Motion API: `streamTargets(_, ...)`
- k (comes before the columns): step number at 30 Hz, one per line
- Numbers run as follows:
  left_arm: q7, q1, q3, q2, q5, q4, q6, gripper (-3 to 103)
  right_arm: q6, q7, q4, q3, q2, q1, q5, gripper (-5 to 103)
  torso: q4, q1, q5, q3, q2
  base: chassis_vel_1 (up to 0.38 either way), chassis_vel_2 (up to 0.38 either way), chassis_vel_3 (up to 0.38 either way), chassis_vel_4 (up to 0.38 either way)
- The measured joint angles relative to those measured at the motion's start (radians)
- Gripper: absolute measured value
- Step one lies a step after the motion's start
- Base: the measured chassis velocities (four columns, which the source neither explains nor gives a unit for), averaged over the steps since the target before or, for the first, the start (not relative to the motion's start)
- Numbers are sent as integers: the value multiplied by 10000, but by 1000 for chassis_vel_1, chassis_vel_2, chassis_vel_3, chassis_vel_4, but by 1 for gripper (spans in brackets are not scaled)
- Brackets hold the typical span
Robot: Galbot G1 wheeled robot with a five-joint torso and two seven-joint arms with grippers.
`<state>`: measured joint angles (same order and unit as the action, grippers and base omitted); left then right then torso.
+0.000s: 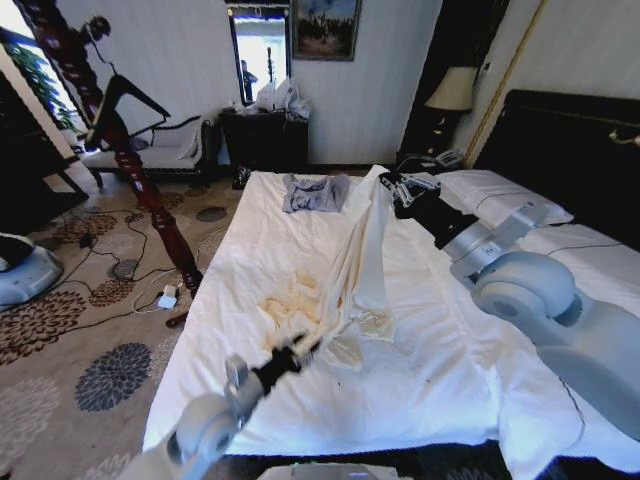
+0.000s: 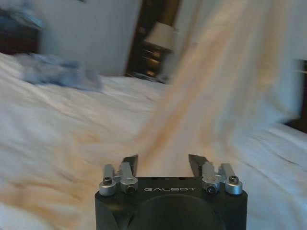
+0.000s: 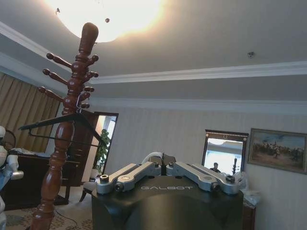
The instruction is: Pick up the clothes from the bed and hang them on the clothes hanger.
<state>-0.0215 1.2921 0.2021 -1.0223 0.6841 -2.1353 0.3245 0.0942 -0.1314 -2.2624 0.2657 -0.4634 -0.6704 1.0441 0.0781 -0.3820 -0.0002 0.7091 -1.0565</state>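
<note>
Overhead, right gripper [image 1: 393, 186] pinched shut on the cream shirt [image 1: 362, 262], lifting it off the white bed [image 1: 440, 350], left gripper [image 1: 303, 350] spread open just beside its crumpled lower end, black hanger [image 3: 61, 120] on the wooden coat stand [image 3: 64, 139].

Daylit room, ceiling lamp [image 3: 103, 14] glaring in the right wrist view; left wrist view motion-blurred, head view edges warped.

Right gripper [image 3: 163, 167] fingers [image 3: 127, 176] closed on cream cloth, black clothes hanger [image 3: 62, 120] on wooden post [image 3: 67, 124]
</note>
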Motion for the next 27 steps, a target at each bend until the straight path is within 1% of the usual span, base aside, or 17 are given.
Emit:
streamTargets(1, 8, -281, 85, -145, -1, 363, 0, 66, -19, 8, 12, 48, -14, -5, -2, 0, -1, -1, 2, 1, 0, 0, 0, 0, 0)
streamTargets(4, 18, -640, 202, -475, -7, 924, 0, 72, -63, 15, 22, 125, -50, 5, 0, 0, -3, -1, 2, 1, 0, 0, 0, 0, 0)
streamTargets(5, 75, -1009, 284, -1086, -37, 1607, 4, 82, -100, 34, 20, 224, -86, 19, 33, 0, -4, -1, 3, 1, 0, 0, 0, 0, 0)
streamTargets(6, 77, -1152, 279, -1396, -82, 1896, 8, 88, -112, 46, 14, 259, -87, 11, 48, 0, -7, -1, 3, 1, -1, 0, 0, 0, 0)
streamTargets(7, 110, -1302, 254, -1719, -167, 2198, 13, 88, -126, 63, 5, 289, -86, -11, 57, 0, -7, 0, 0, 1, 0, 0, 0, 0, 0)
streamTargets(8, 110, -1302, 254, -1719, -167, 2198, 13, 88, -126, 63, 5, 289, -86, -11, 57, 0, -7, 0, 0, 1, 0, 0, 0, 0, 0)
streamTargets(9, 111, -1667, 89, -2282, -408, 2829, 12, 97, -148, 104, -8, 309, -46, -80, 52, 0, -6, 0, 0, 1, 0, 0, 0, 0, 0)
streamTargets(11, 101, -2147, -204, -2672, -781, 3552, -31, 99, -160, 144, -8, 281, -10, -113, 22, 0, 0, 0, 1, 1, 1, 0, 0, 0, 0)
streamTargets(13, 83, -2419, -377, -2742, -962, 3903, -67, 100, -164, 156, -6, 235, -9, -113, 6, 0, 2, -1, 1, 1, 0, 0, 0, 0, 0)
streamTargets(15, 2, -2951, -732, -2608, -1306, 4488, -185, 100, -166, 173, 39, 37, -76, 14, -13, 0, 1, -1, 2, 1, 0, 0, 0, 0, 0)
streamTargets(17, -146, -3625, -1128, -1963, -1917, 5024, -492, 100, -175, 196, 131, -295, -233, 309, -21, 0, -6, 0, 2, 2, 1, 0, 0, 0, 0)
streamTargets(18, -146, -3625, -1128, -1963, -1917, 5024, -492, 100, -175, 196, 131, -295, -233, 309, -21, 0, -6, 0, 2, 2, 1, 0, 0, 0, 0)
streamTargets(20, -385, -4283, -1541, -1166, -2322, 5311, -865, 100, -183, 265, 174, -432, -310, 453, -21, 0, -9, -2, 0, 2, 1, 0, 0, 0, 0)
streamTargets(21, -385, -4283, -1541, -1166, -2322, 5311, -865, 100, -183, 265, 174, -432, -310, 453, -21, 0, -9, -2, 0, 2, 1, 0, 0, 0, 0)
streamTargets(22, -510, -4492, -1689, -900, -2340, 5359, -957, 100, -183, 292, 175, -443, -326, 473, -21, 0, -8, -2, 2, 2, 1, 0, 0, 0, 0)
streamTargets(25, -1307, -5363, -2414, 38, -2331, 5468, -1458, 100, -191, 341, 167, -411, -412, 484, -28, 0, -2, 1, 3, 0, 0, 0, 0, 0, 0)
streamTargets(27, -1523, -5565, -2638, 212, -2307, 5458, -1571, 100, -202, 347, 167, -401, -455, 481, -35, 0, -3, 1, 2, 0, 1, 0, 0, 0, 0)
